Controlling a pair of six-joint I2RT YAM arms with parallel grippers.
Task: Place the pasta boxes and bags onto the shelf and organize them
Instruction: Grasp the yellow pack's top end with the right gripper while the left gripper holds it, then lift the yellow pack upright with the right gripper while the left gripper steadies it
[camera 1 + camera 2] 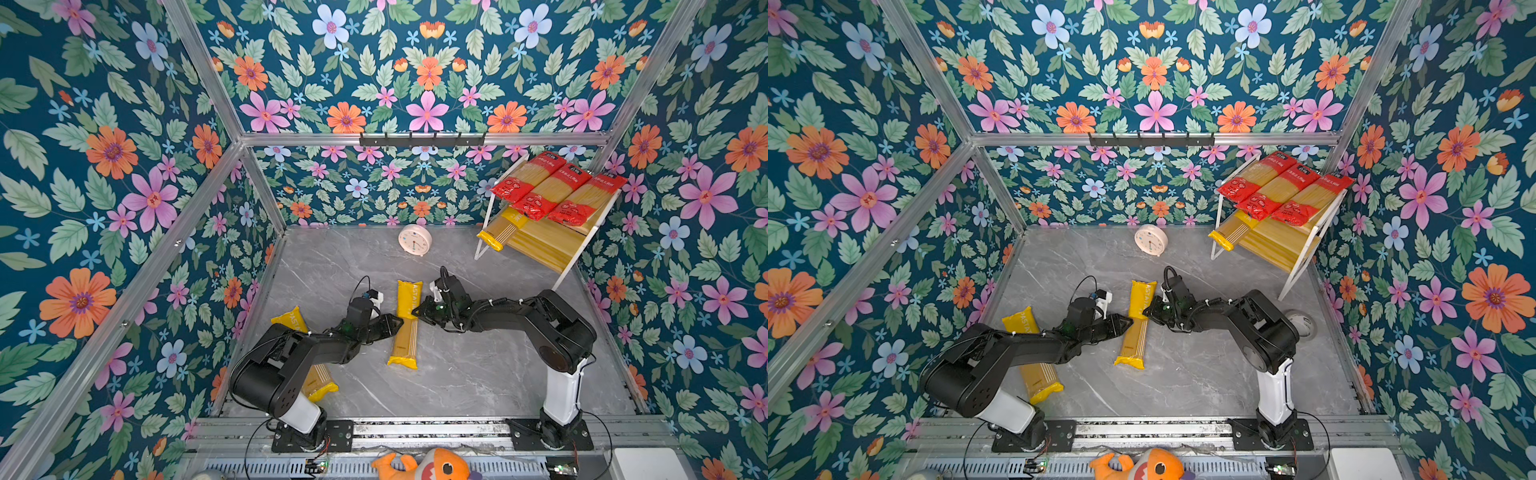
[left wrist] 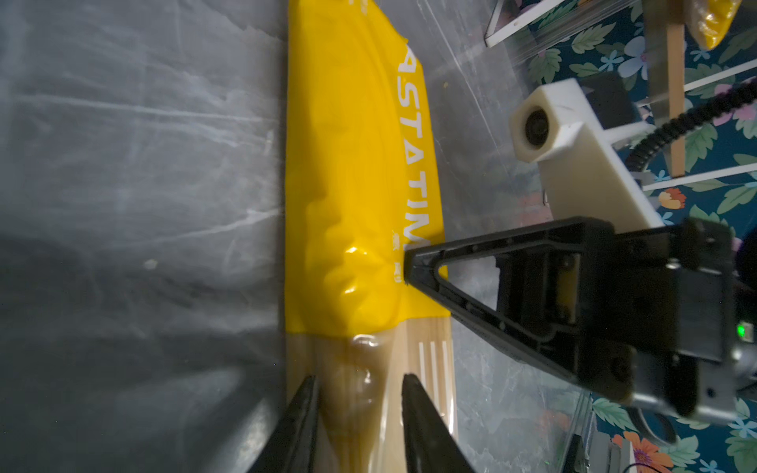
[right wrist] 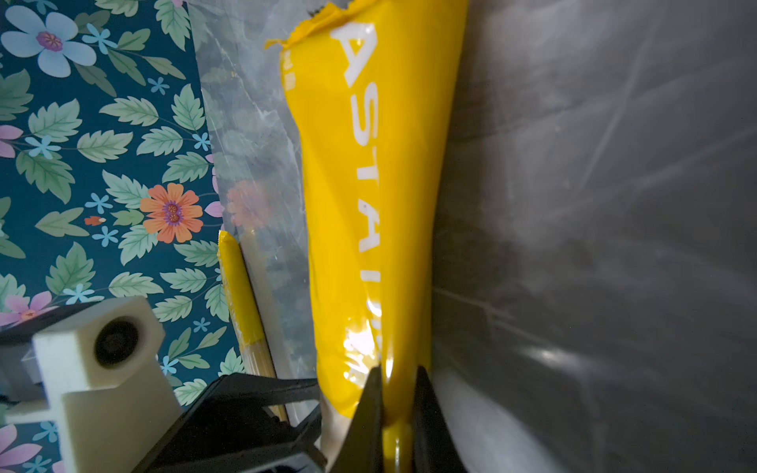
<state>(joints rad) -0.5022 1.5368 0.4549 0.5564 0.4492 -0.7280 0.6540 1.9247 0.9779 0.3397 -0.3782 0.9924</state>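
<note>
Since the packet (image 1: 405, 345) is long and bendy, we are pinching it with the right gripper (image 3: 398, 370) and holding the left gripper's (image 2: 359, 379) narrow jaws around it.

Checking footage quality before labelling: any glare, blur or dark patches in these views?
Left wrist view: glare spots on the yellow packet, left gripper blurred. Right wrist view: bright sheen on that packet, table dim. Both top views: evenly lit, sharp.

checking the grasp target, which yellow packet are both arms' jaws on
The yellow packet lying mid-table between the arms. The other loose one lies partly under the left arm; the third is on the shelf, lower tier.
</note>
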